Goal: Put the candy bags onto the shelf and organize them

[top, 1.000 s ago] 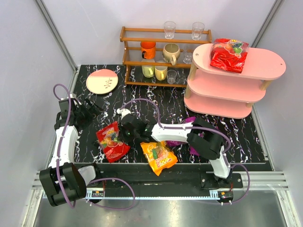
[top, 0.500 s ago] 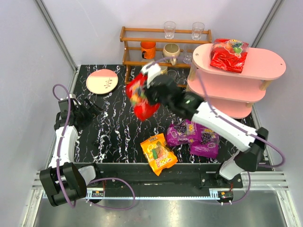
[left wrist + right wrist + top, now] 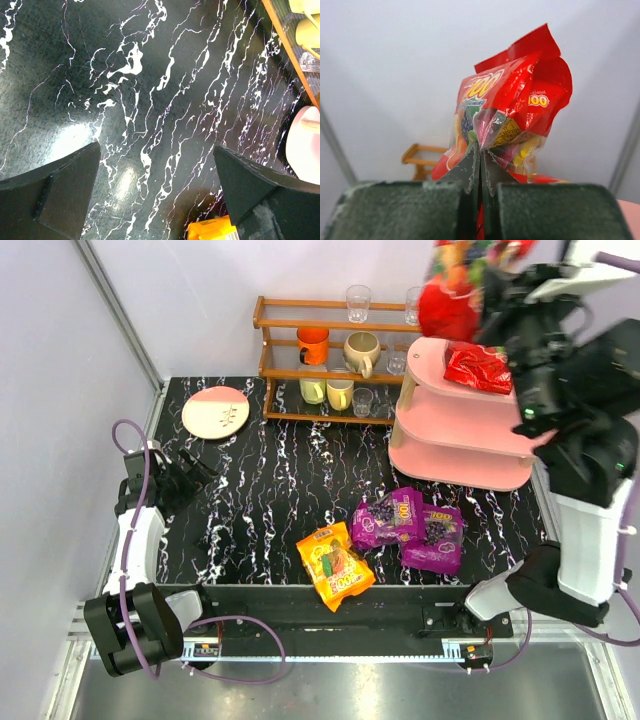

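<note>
Above the shelf (image 3: 560, 380), one red bag (image 3: 505, 110) is being clenched by the right tool (image 3: 480, 170); a second red bag (image 3: 478, 367) is lying on top, two purple bags (image 3: 388, 520) and one orange bag (image 3: 335, 567) on the worktop (image 3: 280, 470); left tool (image 3: 155, 195) released.

Brown wooden rack (image 3: 290, 371) of mugs (image 3: 361, 350) and glasses (image 3: 358, 302), pink-and-cream plate (image 3: 216, 411), black marbled tabletop (image 3: 290, 480)
</note>
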`<state>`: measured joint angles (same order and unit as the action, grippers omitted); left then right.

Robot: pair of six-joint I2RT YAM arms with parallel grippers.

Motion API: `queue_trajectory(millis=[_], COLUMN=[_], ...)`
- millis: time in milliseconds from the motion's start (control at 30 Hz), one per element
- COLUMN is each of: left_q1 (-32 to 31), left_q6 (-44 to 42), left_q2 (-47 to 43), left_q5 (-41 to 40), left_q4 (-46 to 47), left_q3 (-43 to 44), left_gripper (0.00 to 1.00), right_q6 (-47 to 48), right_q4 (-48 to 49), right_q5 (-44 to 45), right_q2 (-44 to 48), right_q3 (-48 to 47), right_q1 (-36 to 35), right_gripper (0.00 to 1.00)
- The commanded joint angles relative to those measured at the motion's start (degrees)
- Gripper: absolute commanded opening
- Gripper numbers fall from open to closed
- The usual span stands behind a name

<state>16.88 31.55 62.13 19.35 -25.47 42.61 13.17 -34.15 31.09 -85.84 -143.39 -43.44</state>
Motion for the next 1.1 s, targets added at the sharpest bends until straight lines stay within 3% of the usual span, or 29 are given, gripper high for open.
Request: queue_trajectory(millis=[0, 267, 500, 733, 933, 1033, 1067], left_q1=[0.3, 0.3, 0.3, 0.3, 0.4, 0.3, 0.4], left_q6=[0.6, 1.0, 1.4, 1.3, 1.3, 1.3, 1.2], left_q2=[0.2, 0.5, 0.9, 1.2, 1.5, 1.6, 1.7], left_q5=[1.7, 2.9, 3.7, 3.8, 4.0, 3.9, 4.0], left_q4=[2.7, 3.4, 4.0, 4.1, 4.1, 4.1, 4.1], left_q3=[-0.2, -0.5, -0.7, -0.7, -0.7, -0.7, -0.7], left_gripper=[0.99, 0.99, 0.99, 0.99, 0.99, 0.99, 0.99], right_q6=[9.6, 19.9, 23.2, 18.7, 7.8, 0.5, -4.4], right_q4=[5.0, 10.4, 11.7, 10.8, 5.5, 1.6, -0.2], right_q5=[8.0, 14.3, 16.4, 10.9, 0.4, -7.3, -13.4], right_q2=[2.7, 5.9, 5.1, 0.7, -4.1, -5.7, -5.7], right_q3=[-3.6, -2.9, 4.0, 4.8, -0.9, -3.2, -3.1], right_q1=[0.3, 0.3, 1.6, 13.7, 26.8, 34.4, 36.5], right_gripper=[0.00, 0.00, 0.00, 0.00, 0.00, 0.00, 0.00])
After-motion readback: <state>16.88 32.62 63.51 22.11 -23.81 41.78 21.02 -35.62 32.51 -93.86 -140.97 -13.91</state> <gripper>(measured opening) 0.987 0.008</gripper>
